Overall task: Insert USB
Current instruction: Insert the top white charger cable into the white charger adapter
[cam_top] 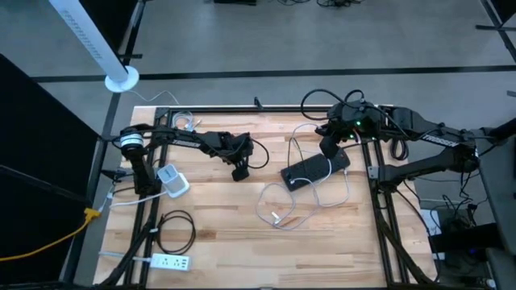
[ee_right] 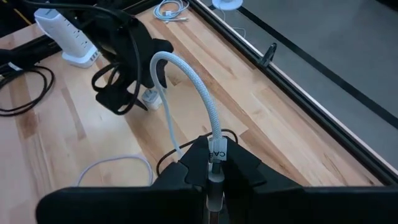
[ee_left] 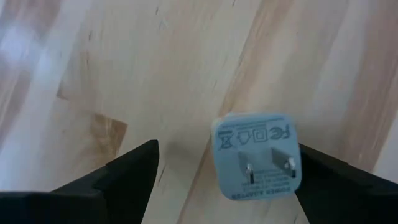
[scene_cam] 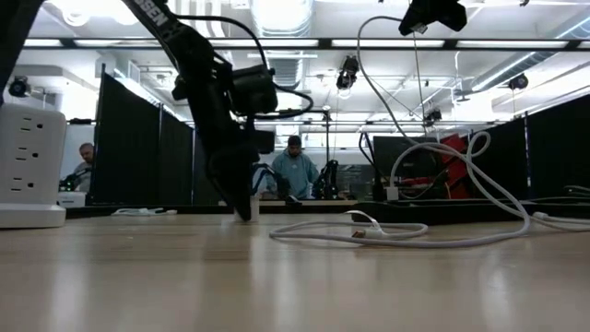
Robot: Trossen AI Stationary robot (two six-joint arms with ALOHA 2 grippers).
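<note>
white adapter (ee_left: 255,157) between wide-open left pincer (ee_left: 227,180)

high: overhead, looking straight down on table (cam_top: 218,242) | low: tabletop level — faced the room | wrists: close, along fingers | shared: white cable (cam_top: 278,211) — high and low

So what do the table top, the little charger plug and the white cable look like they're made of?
Table top: wood planks, light and smooth, with visible grain and seams. Charger plug: probably matte pale plastic, with printed marks and two metal prongs. White cable: seems braided, going by its fine woven texture.
</note>
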